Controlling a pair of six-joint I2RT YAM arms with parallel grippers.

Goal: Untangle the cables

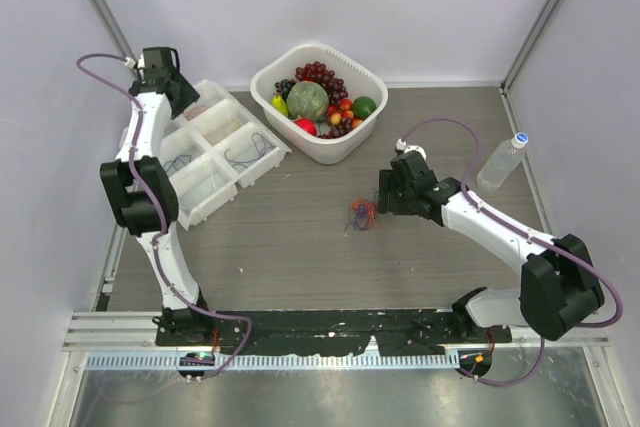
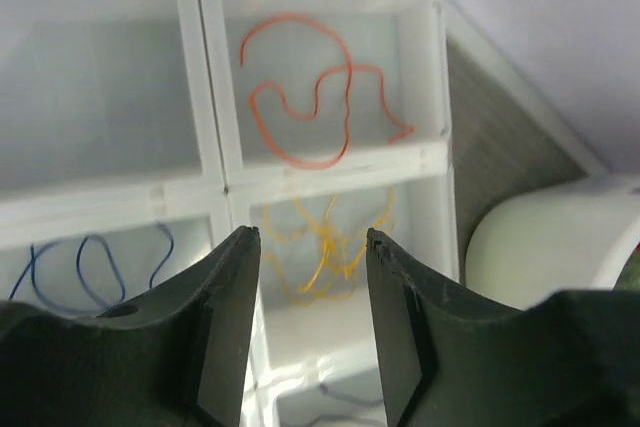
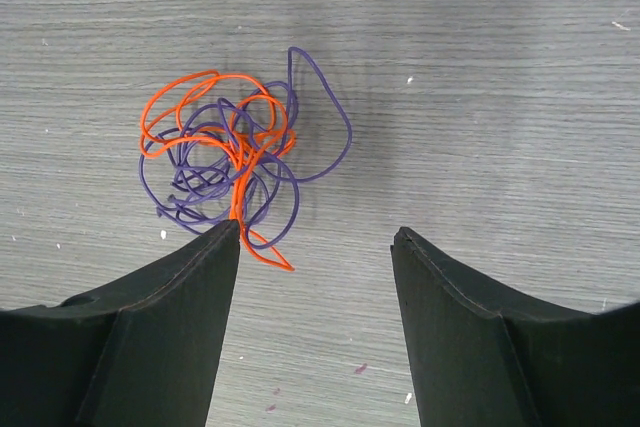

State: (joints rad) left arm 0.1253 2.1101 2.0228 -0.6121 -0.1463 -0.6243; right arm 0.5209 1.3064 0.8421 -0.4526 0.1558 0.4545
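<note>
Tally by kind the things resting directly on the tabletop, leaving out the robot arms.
Fruit basket: 1
Divided tray: 1
Water bottle: 1
Cable tangle: 1
Total: 4

Tangled orange and purple cables (image 3: 243,152)

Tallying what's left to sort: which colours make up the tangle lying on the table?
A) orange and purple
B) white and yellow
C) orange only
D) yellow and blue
A: in the right wrist view the tangle on the table is orange and purple strands wound together.
</note>
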